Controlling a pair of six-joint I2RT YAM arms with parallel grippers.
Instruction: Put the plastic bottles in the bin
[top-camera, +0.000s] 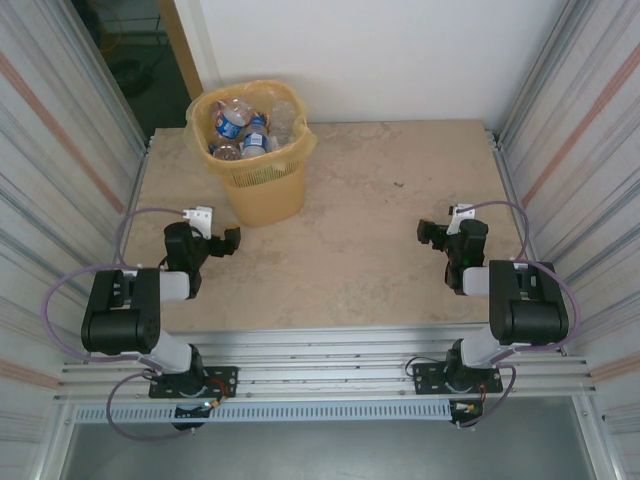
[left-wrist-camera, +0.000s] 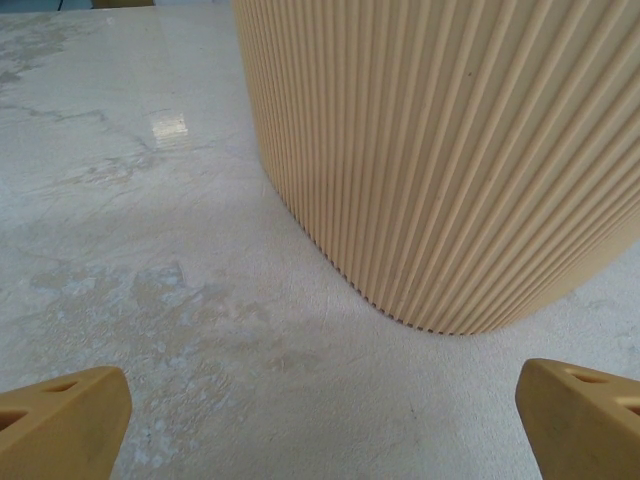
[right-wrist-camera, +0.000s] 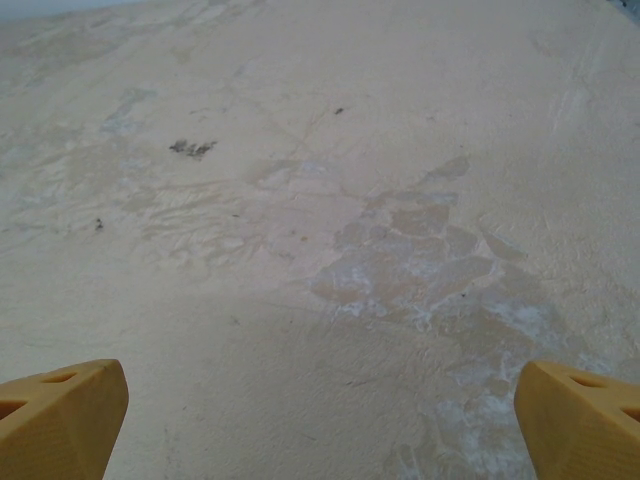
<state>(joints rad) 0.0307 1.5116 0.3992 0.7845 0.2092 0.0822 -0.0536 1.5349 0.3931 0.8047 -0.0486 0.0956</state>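
The bin (top-camera: 262, 190), a yellow-orange wastebasket with a yellowish bag liner, stands at the table's far left. Several plastic bottles (top-camera: 240, 128) lie inside it, clear ones with blue labels among them. My left gripper (top-camera: 218, 228) rests open just below and left of the bin, with nothing between its fingers. In the left wrist view the bin's ribbed wall (left-wrist-camera: 450, 150) rises close ahead, and the gripper (left-wrist-camera: 320, 425) is spread wide over bare tabletop. My right gripper (top-camera: 447, 222) is open at the table's right side, and in its wrist view it (right-wrist-camera: 320, 425) hangs empty over the stone surface.
The beige marbled table (top-camera: 380, 220) is walled by corrugated metal panels (top-camera: 60, 150) left and right and a white wall behind. Aluminium rails (top-camera: 320, 360) with both arm bases run along the near edge. A small dark stain (right-wrist-camera: 192, 149) marks the surface.
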